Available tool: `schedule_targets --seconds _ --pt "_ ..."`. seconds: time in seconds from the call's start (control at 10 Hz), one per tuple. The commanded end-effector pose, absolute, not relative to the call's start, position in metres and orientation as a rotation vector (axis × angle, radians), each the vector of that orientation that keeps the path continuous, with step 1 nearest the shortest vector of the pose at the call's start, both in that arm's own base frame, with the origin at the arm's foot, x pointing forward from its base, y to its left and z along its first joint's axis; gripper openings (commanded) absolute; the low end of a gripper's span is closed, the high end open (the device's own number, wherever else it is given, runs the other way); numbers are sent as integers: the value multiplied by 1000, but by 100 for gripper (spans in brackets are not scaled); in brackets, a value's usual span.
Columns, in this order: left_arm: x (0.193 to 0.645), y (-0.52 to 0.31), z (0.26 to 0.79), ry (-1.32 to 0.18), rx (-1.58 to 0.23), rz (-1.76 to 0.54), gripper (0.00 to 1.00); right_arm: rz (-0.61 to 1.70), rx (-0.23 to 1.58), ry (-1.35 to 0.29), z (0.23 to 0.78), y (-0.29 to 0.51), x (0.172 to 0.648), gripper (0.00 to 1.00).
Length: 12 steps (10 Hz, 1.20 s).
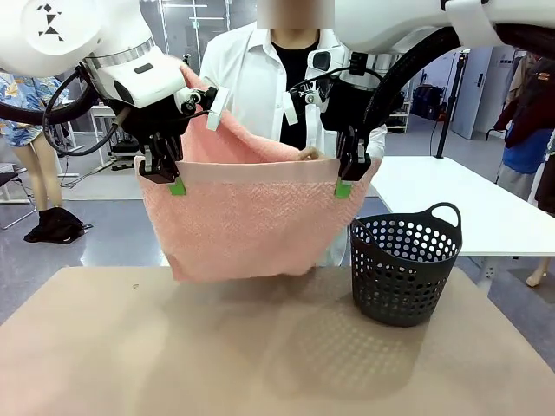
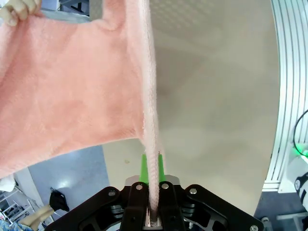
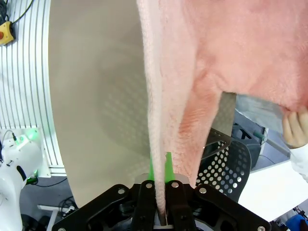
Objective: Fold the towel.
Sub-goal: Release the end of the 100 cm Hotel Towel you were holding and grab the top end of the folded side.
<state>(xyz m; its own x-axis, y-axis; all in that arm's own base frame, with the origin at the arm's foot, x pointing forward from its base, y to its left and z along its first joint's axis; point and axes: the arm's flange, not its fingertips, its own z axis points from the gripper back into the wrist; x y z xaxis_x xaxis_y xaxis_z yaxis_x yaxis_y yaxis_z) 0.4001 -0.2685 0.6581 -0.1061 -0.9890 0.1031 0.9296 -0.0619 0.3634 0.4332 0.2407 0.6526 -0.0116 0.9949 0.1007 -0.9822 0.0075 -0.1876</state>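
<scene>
This looks like a robotics lab, open and rather like a workshop. White robot arms point(image 1: 61, 35) hang over a tan-topped table point(image 1: 260, 355), and a person in a white coat point(image 1: 247, 82) stands across it. A ribbed aluminium rail frame point(image 2: 288, 96) runs along the table's edge, with a yellow emergency-stop box point(image 3: 4, 29) beside it. Farther back are a grey polished floor point(image 1: 104, 234), a white worktable point(image 1: 468, 204) and glass partitions point(image 1: 186, 30).
</scene>
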Motion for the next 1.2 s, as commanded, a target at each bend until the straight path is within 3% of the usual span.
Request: schedule_targets --seconds 0.0,1.1 --pt "400 -268 658 -388 197 -1637 0 1568 -78 -228 654 240 432 0" --pt "400 -268 658 -388 197 -1637 0 1568 -78 -228 654 240 432 0"
